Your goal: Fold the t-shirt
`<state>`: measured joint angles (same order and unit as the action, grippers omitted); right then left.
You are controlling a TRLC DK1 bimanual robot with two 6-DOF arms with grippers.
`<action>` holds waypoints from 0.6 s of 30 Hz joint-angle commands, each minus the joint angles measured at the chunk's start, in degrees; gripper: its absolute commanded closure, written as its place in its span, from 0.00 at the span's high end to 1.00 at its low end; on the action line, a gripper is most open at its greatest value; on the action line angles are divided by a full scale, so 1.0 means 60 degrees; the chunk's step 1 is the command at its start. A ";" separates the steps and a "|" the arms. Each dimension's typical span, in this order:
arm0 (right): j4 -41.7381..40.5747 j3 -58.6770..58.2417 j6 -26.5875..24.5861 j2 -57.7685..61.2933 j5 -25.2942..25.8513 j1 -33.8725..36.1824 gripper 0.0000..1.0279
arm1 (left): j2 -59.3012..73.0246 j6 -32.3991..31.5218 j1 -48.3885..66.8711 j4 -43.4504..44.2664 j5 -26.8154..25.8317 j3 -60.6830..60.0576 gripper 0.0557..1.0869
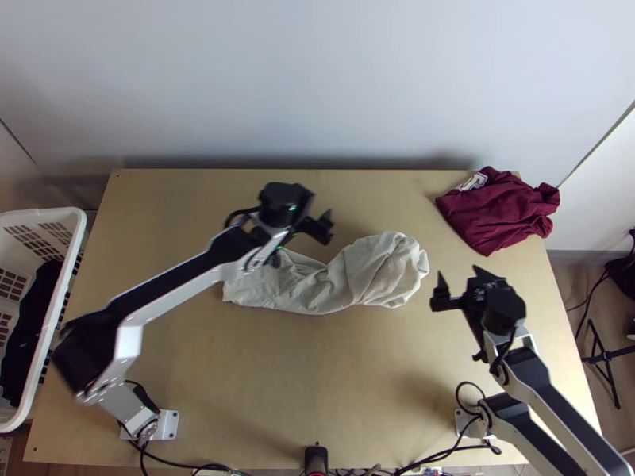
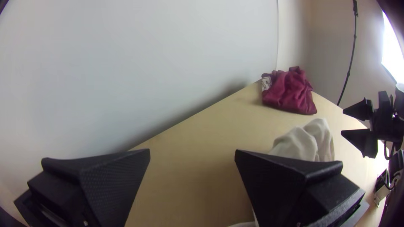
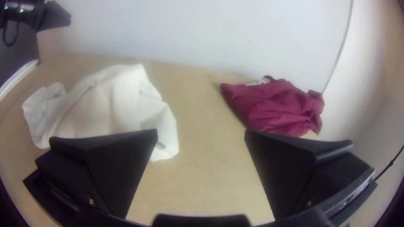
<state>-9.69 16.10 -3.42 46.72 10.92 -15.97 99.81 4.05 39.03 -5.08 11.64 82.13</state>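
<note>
Both left fingers point(image 2: 113, 180) and right fingers point(image 3: 286, 172) are held apart, empty. Cream t-shirt point(image 1: 341, 284) is bunched mid-frame on the counter point(image 1: 317, 381), long axis roughly left-right; its right end is probably best taken by the right fingers, being nearer.

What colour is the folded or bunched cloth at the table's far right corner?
The cloth is dark wine red; the right wrist view shows it best.
</note>
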 commanded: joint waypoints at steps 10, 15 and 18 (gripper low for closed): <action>0.0107 0.1565 0.0336 0.3654 -0.0794 -0.1074 0.93 | -0.2353 -0.0383 -0.1172 -0.0310 0.0023 -0.2672 0.95; 0.0810 0.1360 0.0424 0.3288 -0.0970 -0.2070 0.93 | -0.2631 -0.0603 -0.1260 -0.0369 0.0023 -0.2980 0.95; 0.0825 0.1184 0.0468 0.3244 -0.0999 -0.2495 0.89 | -0.2646 -0.0764 -0.1319 -0.0369 0.0023 -0.3082 0.95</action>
<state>-6.70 23.94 -1.26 65.43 5.89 -25.56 85.71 1.21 32.34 -7.11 11.81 66.06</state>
